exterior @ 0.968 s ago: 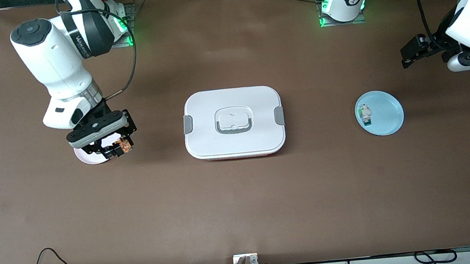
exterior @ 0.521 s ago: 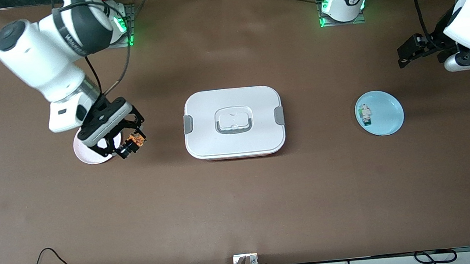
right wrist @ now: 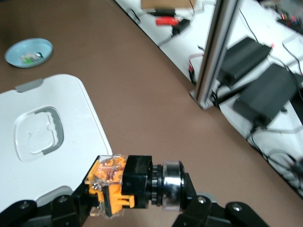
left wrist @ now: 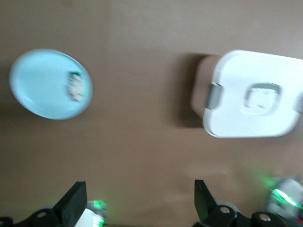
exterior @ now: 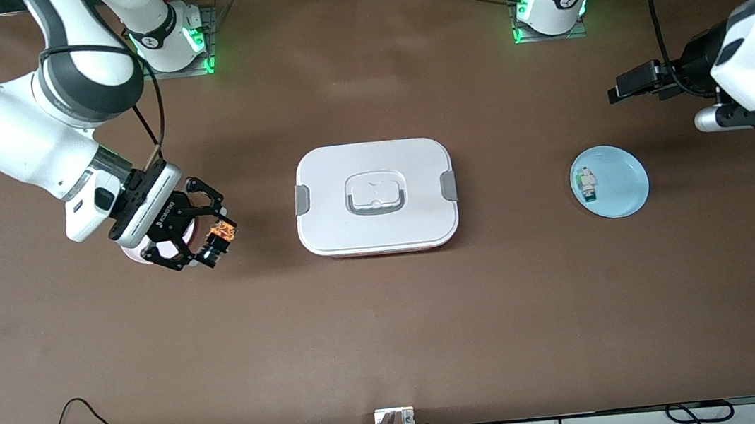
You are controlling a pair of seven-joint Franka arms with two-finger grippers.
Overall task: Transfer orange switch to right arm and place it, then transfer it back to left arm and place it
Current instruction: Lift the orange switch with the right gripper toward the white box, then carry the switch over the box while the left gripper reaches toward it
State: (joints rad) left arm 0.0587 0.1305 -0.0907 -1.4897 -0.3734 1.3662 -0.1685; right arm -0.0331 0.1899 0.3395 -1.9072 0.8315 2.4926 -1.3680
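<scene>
Right gripper (exterior: 214, 241) up over the pink plate's (exterior: 134, 256) edge, its 2 fingers pinching the switch (exterior: 222, 231) crosswise between them, beside the box (exterior: 376, 196). Left gripper (exterior: 626, 84) spread wide, moving aloft past the blue plate (exterior: 624, 191), toward the box side.

The orange switch (exterior: 219, 233), a small black cylinder with an orange and clear end, is held sideways in the air beside the box (exterior: 376, 196). The box, white with grey latches, is seen closed at mid-table.
</scene>
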